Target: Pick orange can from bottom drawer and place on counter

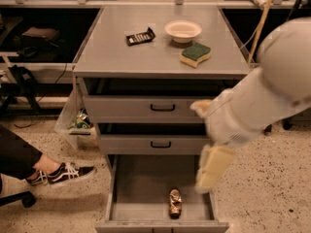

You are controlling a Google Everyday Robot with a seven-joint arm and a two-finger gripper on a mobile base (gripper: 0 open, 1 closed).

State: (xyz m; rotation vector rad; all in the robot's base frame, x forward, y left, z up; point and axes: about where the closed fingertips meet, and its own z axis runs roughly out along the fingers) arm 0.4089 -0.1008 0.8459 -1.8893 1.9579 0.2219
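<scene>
In the open bottom drawer (141,183), near its 6 o'clock front edge, lies the orange can (175,203). The pincer (206,178) hangs at the can's 1 o'clock, apart from it. It is spread wide.

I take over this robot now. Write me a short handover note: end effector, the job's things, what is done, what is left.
The end effector hangs over the right side of the open bottom drawer, not touching the orange can.
It lies in that drawer, near its front.
The counter has no can on it.
Done: drawer open.
Left: grasp the can, lift it, set it on the counter.
</scene>
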